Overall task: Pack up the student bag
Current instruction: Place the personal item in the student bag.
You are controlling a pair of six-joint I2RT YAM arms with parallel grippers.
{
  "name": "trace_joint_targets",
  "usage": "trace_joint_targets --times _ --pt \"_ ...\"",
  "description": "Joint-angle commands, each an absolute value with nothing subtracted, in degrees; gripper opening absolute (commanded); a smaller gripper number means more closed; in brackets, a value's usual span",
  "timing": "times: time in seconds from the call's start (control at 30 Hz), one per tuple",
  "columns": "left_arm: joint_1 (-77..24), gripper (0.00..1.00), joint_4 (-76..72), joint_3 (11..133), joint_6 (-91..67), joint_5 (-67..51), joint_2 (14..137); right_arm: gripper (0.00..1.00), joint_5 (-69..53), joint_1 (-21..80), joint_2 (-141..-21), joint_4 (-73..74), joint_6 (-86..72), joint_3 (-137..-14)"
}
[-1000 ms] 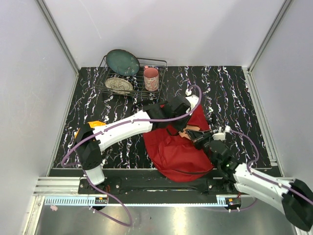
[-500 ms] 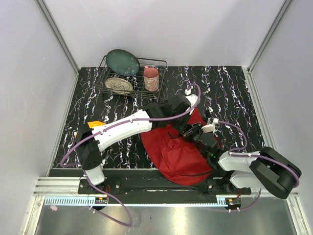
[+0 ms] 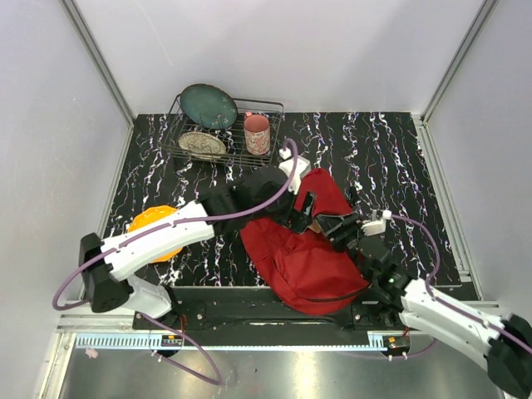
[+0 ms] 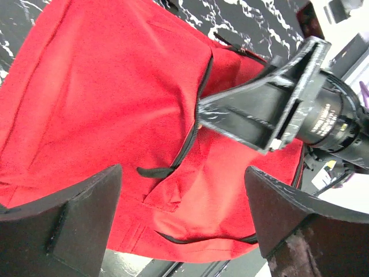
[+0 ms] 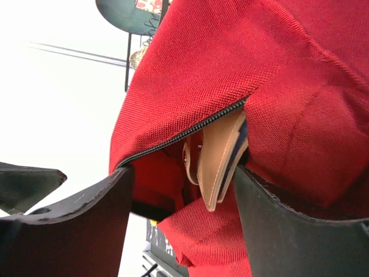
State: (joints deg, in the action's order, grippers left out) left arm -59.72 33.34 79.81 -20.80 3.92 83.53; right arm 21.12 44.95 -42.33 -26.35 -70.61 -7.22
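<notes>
The student bag point(image 3: 304, 263), dark red, lies near the front edge between the arms. Its zip point(image 5: 184, 136) is parted, and a tan leather-covered flat thing point(image 5: 218, 163) sticks out of the opening. My right gripper point(image 5: 181, 173) is open at that opening, the tan thing between its jaws close to the right finger point(image 5: 277, 225). My left gripper point(image 4: 181, 173) hangs open above the bag's red front point(image 4: 115, 86), over a black zip pull point(image 4: 154, 171), holding nothing. From above, the left gripper point(image 3: 301, 212) is at the bag's far edge and the right gripper point(image 3: 334, 227) just right of it.
A wire dish rack point(image 3: 174, 140) at the back left holds a green plate point(image 3: 209, 105), a patterned plate point(image 3: 202, 144) and a pink mug point(image 3: 257, 133). An orange round thing point(image 3: 158, 226) lies at the left, partly under the left arm. Bare black marble table point(image 3: 391, 158) lies to the right.
Both grippers have gone from shut to open. The left arm's elbow has swung out to the left, uncovering the orange thing. The tan thing stays in the bag's opening.
</notes>
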Motion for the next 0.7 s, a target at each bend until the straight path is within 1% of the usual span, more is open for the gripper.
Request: trace_joint_targets --times 0.0,0.07,0.1,0.17,0.2,0.23,0.33,0.43,0.53,0.67 --pt "-57.9 0.92 29.3 76.8 -23.1 7.1 77.4 0.66 25.7 44.8 -27.8 3.5 -70.2 -12.9" --pt "-57.5 0.93 29.9 75.9 -23.3 8.2 76.2 0.55 25.2 44.8 -24.5 6.7 -71.4 -12.4" --pt "-57.5 0.93 30.1 75.6 -23.3 8.8 74.9 0.41 24.7 44.8 -22.0 7.6 -71.9 -12.0" --pt "-57.3 0.96 30.2 73.4 -23.6 9.8 73.6 0.39 23.3 44.8 -20.4 7.8 -72.7 -11.0" --pt "-57.2 0.96 30.3 72.5 -23.9 10.2 72.1 0.36 23.1 44.8 -20.4 7.7 -74.0 -10.6" --pt "-57.1 0.96 30.2 71.6 -24.3 10.5 71.4 0.31 22.9 44.8 -20.7 7.5 -74.2 -10.3" --pt "-56.9 0.97 30.7 67.9 -26.0 11.5 68.2 0.24 21.7 44.8 -24.5 7.7 -74.7 -11.9" --pt "-56.4 0.99 31.6 63.6 -28.1 13.3 64.5 0.24 19.4 44.8 -29.3 6.5 -75.3 -12.6" --pt "-55.6 0.99 30.8 58.0 -31.5 13.2 60.4 0.22 18.5 44.8 -34.3 -2.0 -75.8 -11.3" --pt "-55.2 0.99 27.3 49.9 -36.8 10.0 56.4 0.16 20.6 44.8 -39.5 -8.4 -73.6 -12.0"
